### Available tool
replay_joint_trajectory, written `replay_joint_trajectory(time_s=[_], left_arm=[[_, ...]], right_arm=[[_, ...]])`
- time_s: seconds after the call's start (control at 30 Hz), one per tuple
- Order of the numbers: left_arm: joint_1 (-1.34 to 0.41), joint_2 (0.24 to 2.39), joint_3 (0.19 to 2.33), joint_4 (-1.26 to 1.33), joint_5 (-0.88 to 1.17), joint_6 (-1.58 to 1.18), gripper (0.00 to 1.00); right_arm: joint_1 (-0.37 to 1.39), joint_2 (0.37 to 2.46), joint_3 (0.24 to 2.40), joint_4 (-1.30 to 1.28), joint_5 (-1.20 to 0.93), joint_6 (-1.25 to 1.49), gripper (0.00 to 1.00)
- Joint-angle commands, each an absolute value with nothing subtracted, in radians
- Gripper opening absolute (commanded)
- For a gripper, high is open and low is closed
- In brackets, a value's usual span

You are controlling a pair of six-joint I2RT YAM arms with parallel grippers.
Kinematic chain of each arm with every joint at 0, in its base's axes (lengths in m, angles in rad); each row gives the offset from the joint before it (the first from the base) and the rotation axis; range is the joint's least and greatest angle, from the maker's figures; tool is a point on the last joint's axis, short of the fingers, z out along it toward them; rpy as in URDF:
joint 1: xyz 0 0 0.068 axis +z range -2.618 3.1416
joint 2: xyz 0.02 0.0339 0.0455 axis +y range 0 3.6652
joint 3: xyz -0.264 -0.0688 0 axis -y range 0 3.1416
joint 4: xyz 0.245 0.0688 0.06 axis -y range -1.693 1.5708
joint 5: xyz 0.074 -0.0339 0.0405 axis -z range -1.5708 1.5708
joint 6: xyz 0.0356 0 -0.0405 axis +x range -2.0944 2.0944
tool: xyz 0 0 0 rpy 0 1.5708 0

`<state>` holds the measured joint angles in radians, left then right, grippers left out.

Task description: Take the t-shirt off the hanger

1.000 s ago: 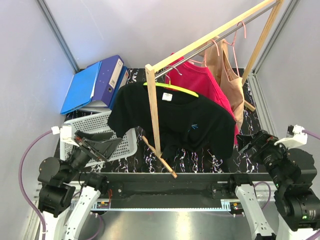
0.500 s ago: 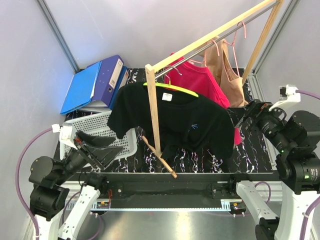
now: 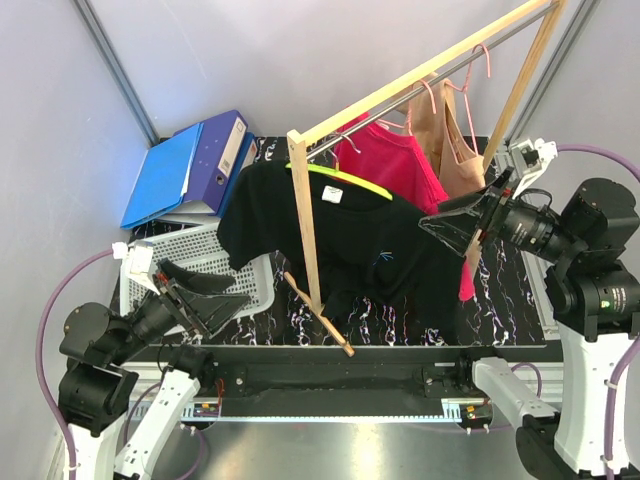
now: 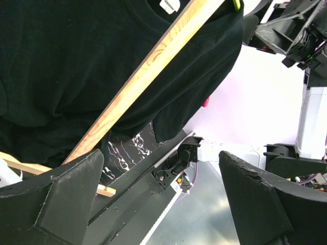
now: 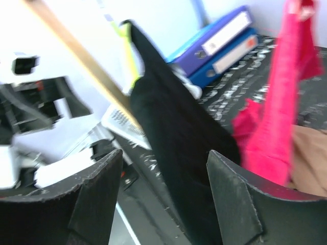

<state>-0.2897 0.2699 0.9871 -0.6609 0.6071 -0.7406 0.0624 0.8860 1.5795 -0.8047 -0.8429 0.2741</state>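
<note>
A black t-shirt hangs on a yellow-green hanger from the wooden rack's rail. My right gripper is raised to the shirt's right shoulder. Its jaws are open, and in the right wrist view the black t-shirt falls between the fingers without being pinched. The hanger shows above it there. My left gripper stands wide open, low at the front left, below the shirt's left sleeve and holding nothing. In the left wrist view the black t-shirt hangs above the left gripper.
The rack's front wooden post stands in front of the black shirt. Behind it on the rail hang a red t-shirt and a beige top. A white basket and blue binders lie at the left.
My right arm has risen and swung left, from low at the right edge up to the black shirt's right shoulder, its jaws narrowing a little. The left arm has barely moved.
</note>
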Motion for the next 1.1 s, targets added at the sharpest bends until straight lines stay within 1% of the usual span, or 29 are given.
replay_joint_trajectory(time_s=[0.0, 0.1, 0.27, 0.3, 0.43, 0.53, 0.63, 0.67, 0.8, 0.87, 0.9, 1.07], left_arm=[[-0.295, 0.281, 0.996, -0.647, 0.646, -0.736, 0.99], [-0.293, 0.287, 0.991, -0.647, 0.638, -0.735, 0.99], [-0.293, 0.308, 0.985, -0.647, 0.632, -0.733, 0.99], [-0.293, 0.311, 0.985, -0.646, 0.630, -0.732, 0.99], [-0.293, 0.328, 0.986, -0.643, 0.614, -0.732, 0.99], [-0.293, 0.342, 0.997, -0.637, 0.604, -0.738, 0.99], [-0.293, 0.359, 1.022, -0.632, 0.598, -0.738, 0.99], [-0.295, 0.371, 1.029, -0.632, 0.597, -0.738, 0.99], [-0.293, 0.403, 1.055, -0.623, 0.588, -0.739, 0.99], [-0.293, 0.416, 1.061, -0.608, 0.586, -0.745, 0.99], [-0.295, 0.428, 1.062, -0.600, 0.584, -0.753, 0.98], [-0.293, 0.468, 1.057, -0.555, 0.580, -0.769, 0.97]], right_arm=[[0.121, 0.905, 1.609, -0.741, -0.953, 0.307, 0.70], [0.192, 0.913, 1.618, -0.770, -0.916, 0.279, 0.67], [0.305, 0.971, 1.655, -0.862, -0.838, 0.223, 0.59], [0.354, 0.977, 1.660, -0.879, -0.816, 0.207, 0.58], [0.432, 1.014, 1.664, -0.948, -0.637, 0.123, 0.59], [0.469, 1.035, 1.657, -0.962, -0.577, 0.103, 0.58], [0.491, 1.043, 1.643, -0.957, -0.537, 0.107, 0.49], [0.492, 1.040, 1.637, -0.950, -0.534, 0.110, 0.43], [0.499, 1.014, 1.606, -0.869, -0.520, 0.159, 0.24], [0.499, 1.011, 1.608, -0.847, -0.528, 0.186, 0.17], [0.499, 1.009, 1.611, -0.829, -0.528, 0.193, 0.10], [0.499, 1.022, 1.658, -0.799, -0.493, 0.210, 0.01]])
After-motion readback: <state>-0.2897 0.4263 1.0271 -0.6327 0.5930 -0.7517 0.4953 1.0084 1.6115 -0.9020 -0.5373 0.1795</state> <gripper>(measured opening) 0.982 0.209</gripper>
